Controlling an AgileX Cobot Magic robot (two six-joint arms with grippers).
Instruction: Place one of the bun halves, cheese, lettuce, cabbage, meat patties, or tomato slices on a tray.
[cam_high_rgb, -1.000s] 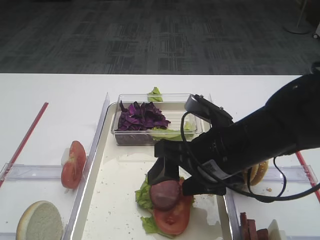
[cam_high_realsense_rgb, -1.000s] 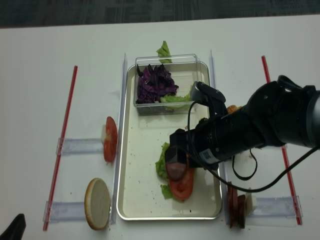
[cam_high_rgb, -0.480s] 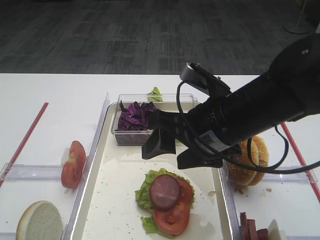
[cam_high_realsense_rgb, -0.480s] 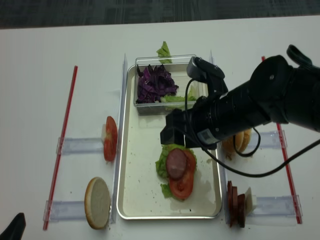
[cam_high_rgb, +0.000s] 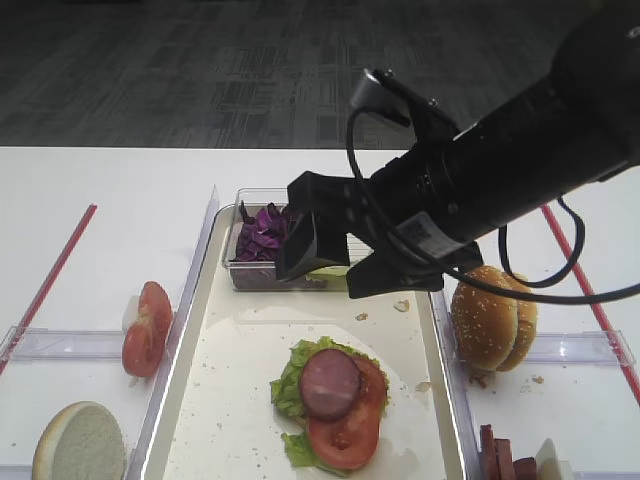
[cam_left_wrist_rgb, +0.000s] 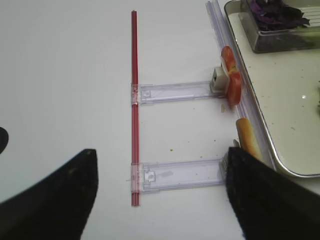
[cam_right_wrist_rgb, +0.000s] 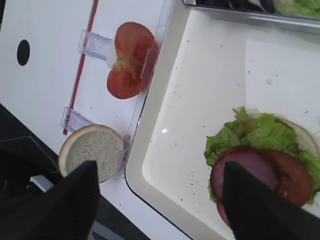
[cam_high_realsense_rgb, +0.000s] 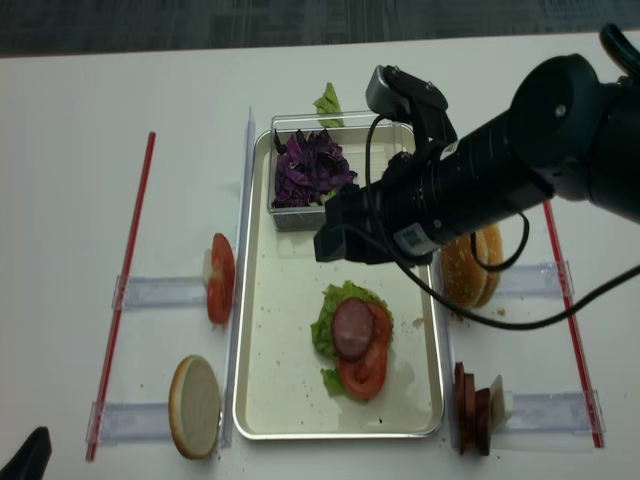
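Currently the tray (cam_high_realsense_rgb: 262, 400) runs lengthwise away from you between two rows of clear holders, with a clear box of purple cabbage (cam_high_realsense_rgb: 312, 168) at its far end and a stack near its front: lettuce (cam_high_realsense_rgb: 326, 325), a tomato slice (cam_high_realsense_rgb: 364, 372) and a meat patty (cam_high_realsense_rgb: 352, 329) on top. Your right gripper (cam_high_rgb: 330, 255) hangs above the tray's middle, jaws spread wide and holding nothing; the wrist view shows both dark fingers apart with the stack beneath the right-hand one. Nothing bridges claw and patty.

Judgement: the patty counts as placed, so the next pick decides the reach. The sesame bun halves (cam_high_realsense_rgb: 473, 279) stand on edge just outside the tray's right rim, right of the claw and nearest this arm. Spare meat slices (cam_high_realsense_rgb: 472, 407) sit further front on that side.

The tomato slices (cam_high_realsense_rgb: 220, 279) and the cut-face bun half (cam_high_realsense_rgb: 195, 406) lie beyond the left rim, nearer your left gripper (cam_left_wrist_rgb: 160, 200). Its fingers stand apart and empty, well left of the tray.
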